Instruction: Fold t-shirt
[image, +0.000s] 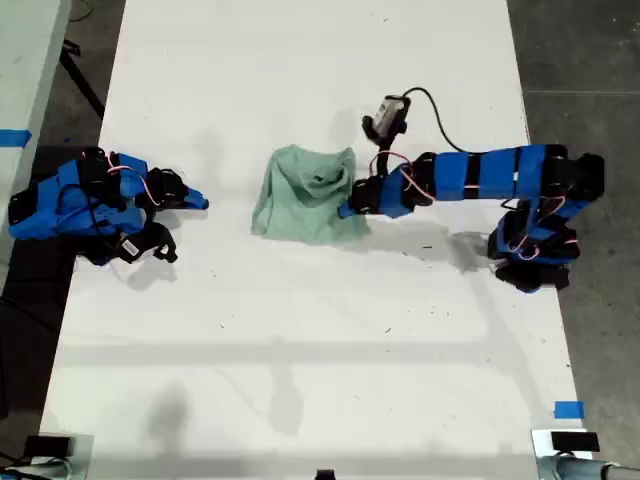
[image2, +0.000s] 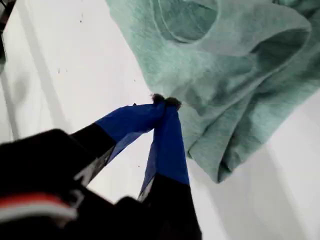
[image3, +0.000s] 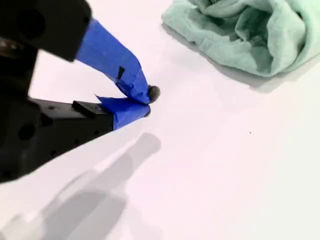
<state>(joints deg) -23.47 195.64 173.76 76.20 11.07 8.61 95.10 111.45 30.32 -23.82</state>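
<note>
T-shirt (image: 305, 195): pale mint green, plain, no print.
Table (image: 300, 350): white, with a few small dark specks.
My first gripper (image2: 165, 101): blue tape on the fingers, black body.
My second gripper (image3: 149, 100): blue tape on the fingers, black body.
Floor (image: 590, 60): grey.

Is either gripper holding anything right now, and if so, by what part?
Neither holds anything. My first gripper is shut, its tips at the edge of the bunched t-shirt with no cloth between them. My second gripper is shut, clear of the shirt.
</note>
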